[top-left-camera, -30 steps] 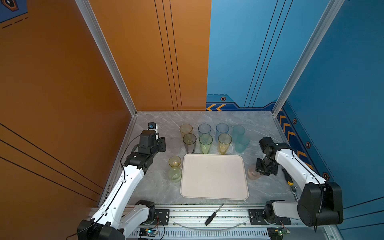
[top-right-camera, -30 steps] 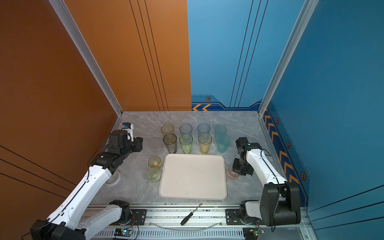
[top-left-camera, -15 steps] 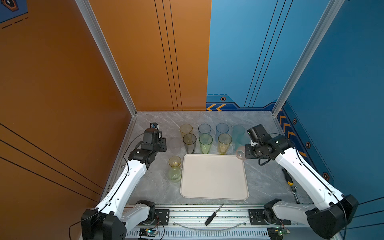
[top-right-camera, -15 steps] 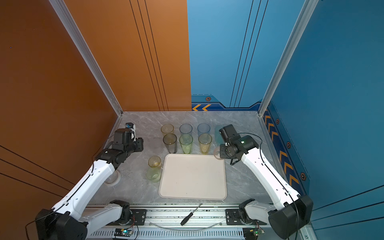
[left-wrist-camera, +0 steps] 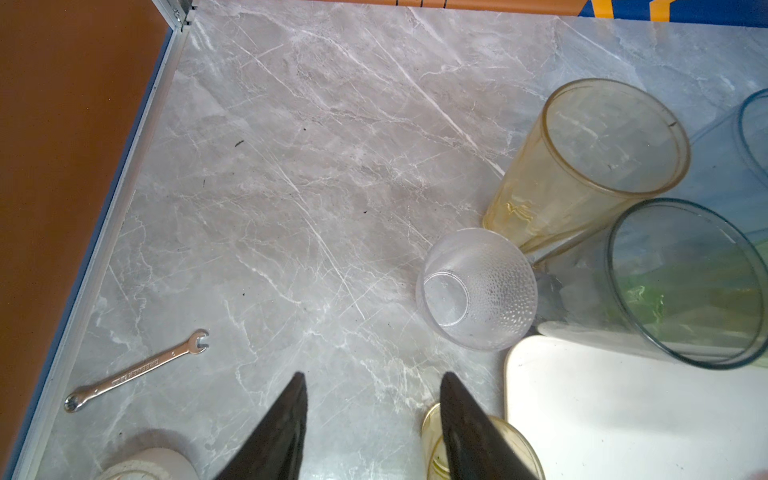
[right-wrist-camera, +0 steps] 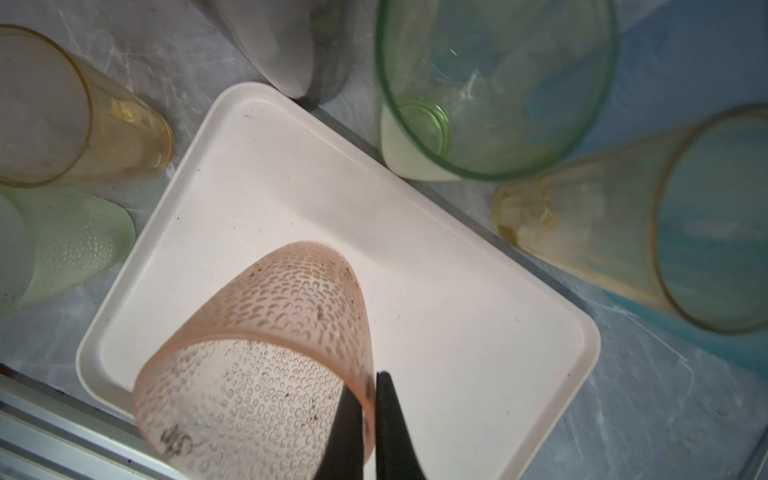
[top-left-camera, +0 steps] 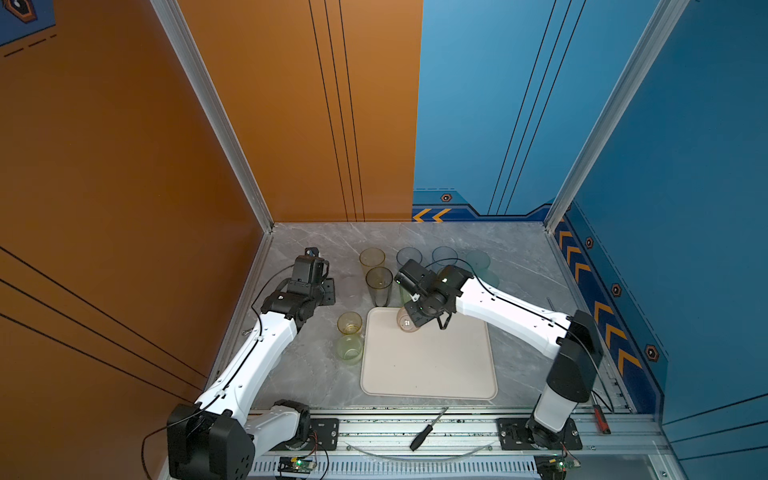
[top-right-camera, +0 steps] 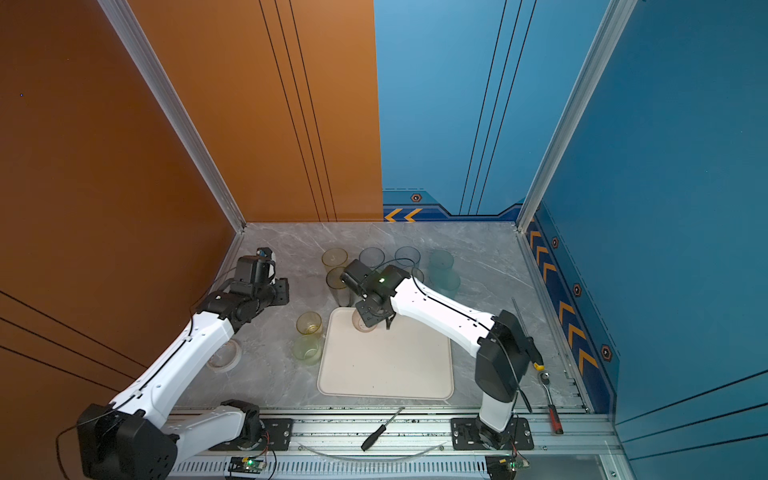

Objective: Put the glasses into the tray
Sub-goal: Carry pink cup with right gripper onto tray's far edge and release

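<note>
Right now your right gripper (right-wrist-camera: 371,380) is clenched on the pink glass (right-wrist-camera: 266,332), the short dimpled one. It pinches the wall at the rim, with one finger inside and one outside. The glass is held mouth up in the air above the far left part of the tray (top-left-camera: 428,365), still being carried.

Your left gripper (left-wrist-camera: 372,376) is released. Its fingers are spread with nothing between them, and it hovers over the marble table (left-wrist-camera: 291,187) to the left of the tray. Just ahead of it a short clear glass (left-wrist-camera: 478,291) stands on the table beside the tray's corner, apart from the fingers.

The other glasses stand off the tray. A short yellow glass (top-left-camera: 349,323) and a short green glass (top-left-camera: 349,348) are just beside its left edge. A smoke grey glass (top-left-camera: 379,286) and a tall yellow glass (top-left-camera: 372,259) stand beyond its far edge. A blue glass (top-left-camera: 444,254) and a teal glass (top-left-camera: 478,259) are in the back row. A small wrench (left-wrist-camera: 137,370) lies on the table near the left wall.
</note>
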### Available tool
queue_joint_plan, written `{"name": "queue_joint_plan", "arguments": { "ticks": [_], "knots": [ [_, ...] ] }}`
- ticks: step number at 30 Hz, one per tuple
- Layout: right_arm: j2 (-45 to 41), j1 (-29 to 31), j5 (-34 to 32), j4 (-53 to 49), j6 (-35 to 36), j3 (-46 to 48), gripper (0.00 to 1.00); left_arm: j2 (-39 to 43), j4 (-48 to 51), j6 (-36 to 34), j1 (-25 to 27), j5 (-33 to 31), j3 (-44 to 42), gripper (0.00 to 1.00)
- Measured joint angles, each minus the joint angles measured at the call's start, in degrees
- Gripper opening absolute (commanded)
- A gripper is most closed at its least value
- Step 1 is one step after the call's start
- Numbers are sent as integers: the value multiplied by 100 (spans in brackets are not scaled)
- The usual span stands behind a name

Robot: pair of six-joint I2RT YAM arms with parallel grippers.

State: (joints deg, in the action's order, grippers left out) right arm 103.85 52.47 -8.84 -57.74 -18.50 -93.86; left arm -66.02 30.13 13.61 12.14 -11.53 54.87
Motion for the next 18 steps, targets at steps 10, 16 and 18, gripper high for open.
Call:
{"name": "queue_joint_plan", "arguments": {
  "ticks": [10,16,18],
  "knots": [
    [1355,11,151,-35,398,-1419,0,-11,101,44,76,4,2,53],
    [1961,35,160,-295,614,-2179,0,-57,107,42,107,9,2,53],
    [2111,37,168,-382,675,-2282,0,-72,118,44,107,17,4,53]
  ]
}}
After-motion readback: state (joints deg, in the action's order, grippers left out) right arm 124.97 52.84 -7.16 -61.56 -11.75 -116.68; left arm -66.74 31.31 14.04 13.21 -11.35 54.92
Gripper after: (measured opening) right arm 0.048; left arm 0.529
